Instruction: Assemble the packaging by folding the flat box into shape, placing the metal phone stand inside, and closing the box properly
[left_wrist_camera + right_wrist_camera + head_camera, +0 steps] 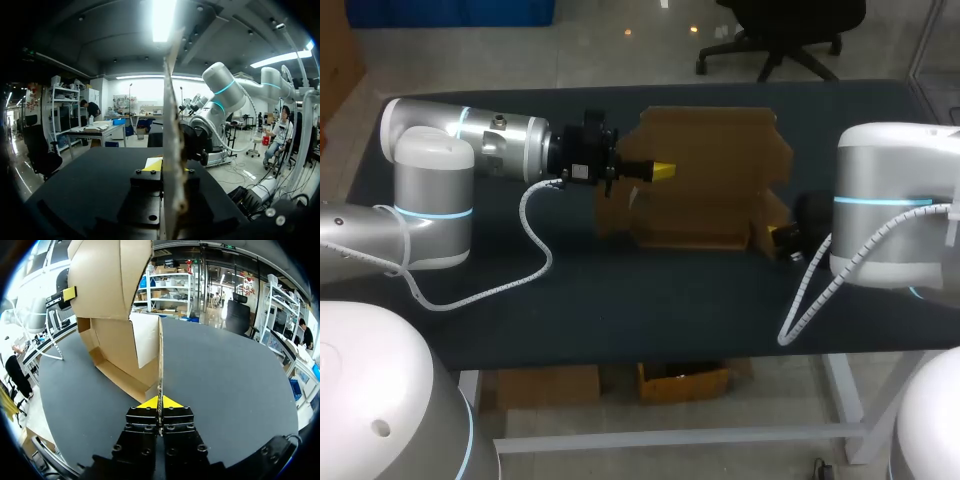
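Observation:
The brown cardboard box (705, 175) lies partly folded at the table's middle, with its big lid panel raised. My left gripper (660, 170) is shut on the left edge of that panel; in the left wrist view the cardboard (172, 150) runs edge-on between its yellow tips (170, 172). At the box's right front corner my right gripper (782, 237) is shut on a side flap. In the right wrist view that flap (160, 355) stands upright between the tips (160, 403), with the box walls (112, 285) ahead and the left gripper (70, 293) on the raised panel. No metal phone stand is visible.
The dark table (650, 310) has bare surface in front of the box and to both sides. The left arm's white coiled cable (535, 265) hangs over the table's left part. The right arm's white cable (810, 290) drops near the front right.

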Robot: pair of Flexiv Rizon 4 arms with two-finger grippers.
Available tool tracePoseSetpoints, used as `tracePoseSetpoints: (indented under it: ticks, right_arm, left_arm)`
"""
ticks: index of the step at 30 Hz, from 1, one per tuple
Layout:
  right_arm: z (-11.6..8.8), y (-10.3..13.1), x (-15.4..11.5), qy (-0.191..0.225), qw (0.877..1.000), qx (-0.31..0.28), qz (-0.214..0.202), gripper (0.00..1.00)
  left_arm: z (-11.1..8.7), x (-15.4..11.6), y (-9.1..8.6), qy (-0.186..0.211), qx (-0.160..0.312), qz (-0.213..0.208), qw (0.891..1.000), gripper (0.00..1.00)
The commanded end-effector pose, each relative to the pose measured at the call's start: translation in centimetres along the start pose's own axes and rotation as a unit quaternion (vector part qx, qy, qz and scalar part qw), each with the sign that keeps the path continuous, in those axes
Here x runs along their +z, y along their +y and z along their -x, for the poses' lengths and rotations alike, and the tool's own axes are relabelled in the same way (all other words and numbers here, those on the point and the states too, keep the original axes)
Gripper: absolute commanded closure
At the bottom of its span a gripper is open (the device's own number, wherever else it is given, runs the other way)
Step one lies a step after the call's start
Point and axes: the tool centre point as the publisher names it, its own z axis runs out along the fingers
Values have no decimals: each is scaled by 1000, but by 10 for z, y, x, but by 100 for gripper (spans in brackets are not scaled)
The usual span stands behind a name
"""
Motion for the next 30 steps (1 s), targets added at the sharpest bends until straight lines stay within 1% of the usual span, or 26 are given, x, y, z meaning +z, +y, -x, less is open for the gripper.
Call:
tracePoseSetpoints:
  ticks: [1, 6, 11, 18, 21, 23, 30]
  right_arm:
    - [-7, 5, 6, -19, 1000, 0, -10, 100]
    - [-7, 5, 5, -33, 999, -2, -23, 97]
    - [-9, 6, 6, -38, 999, -2, -29, 97]
    - [-11, 7, 7, -41, 999, -2, -31, 95]
    - [-14, 7, 7, -42, 999, 0, -31, 85]
    - [-15, 6, 7, -42, 999, 1, -30, 81]
    - [-18, 4, 5, -44, 999, 9, -26, 80]
  left_arm:
    - [-1, 1, 1, 0, 0, 0, 1000, 100]
    - [-1, 1, 1, 0, 0, 0, 1000, 100]
    - [-1, 1, 1, 0, 0, 0, 1000, 100]
    - [-1, 1, 1, 0, 0, 0, 1000, 100]
    - [-1, 1, 1, 0, 0, 0, 1000, 100]
    - [-1, 1, 1, 0, 0, 0, 1000, 100]
    - [-1, 1, 1, 0, 0, 0, 1000, 100]
